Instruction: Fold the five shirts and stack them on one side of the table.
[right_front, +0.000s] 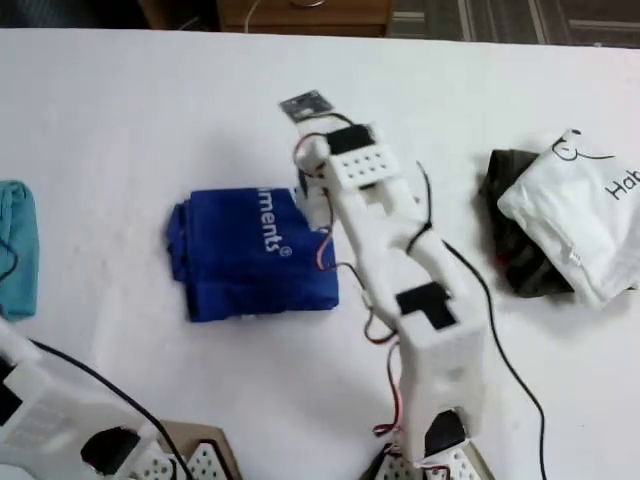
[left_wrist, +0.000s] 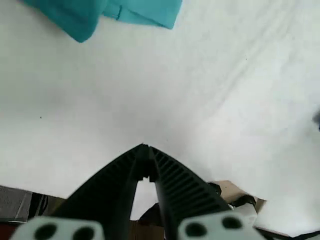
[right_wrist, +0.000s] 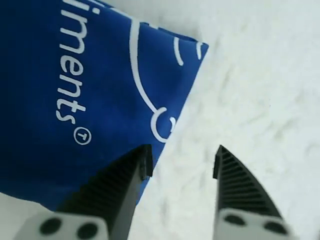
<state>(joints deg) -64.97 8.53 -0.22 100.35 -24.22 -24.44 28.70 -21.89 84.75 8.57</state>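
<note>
White cloth-covered tabletop (right_front: 130, 120) is carrying four garments.

- A folded blue shirt (right_front: 250, 260), deep royal fabric with white lettering, is lying about mid-tabletop, somewhat nearer the near edge.
- A folded teal shirt (right_front: 15, 245), light fabric, is sitting at the left edge, partly cut off by the frame.
- Near the right edge a bundled white shirt (right_front: 575, 215) with dark print is resting on top of a crumpled dark shirt (right_front: 510, 240). The black-brown fabric is showing out from under it on the side facing the middle.

The right arm (right_front: 420, 290), white plastic with black motors and loose red and black wires, is stretching from the near edge toward the middle of the tabletop. The right tool (right_wrist: 181, 160) is hanging at the blue shirt's corner that faces the far and right edges. Its black ridged fingers (right_wrist: 135, 167) are standing apart with nothing between them. One finger is sitting over the hem of the blue shirt, the other over bare tabletop just beside it. Whether either is touching the cloth cannot be told.

The left arm (right_front: 50, 420), the same white plastic, is sitting at the near left corner with a black cable trailing off it. The left tool (left_wrist: 144, 150) is hovering over bare tabletop, its black ridged fingers meeting at the tips and gripping nothing. The teal shirt is lying well apart from those tips.

A brown wooden cabinet (right_front: 305, 15) is showing beyond the far edge.
</note>
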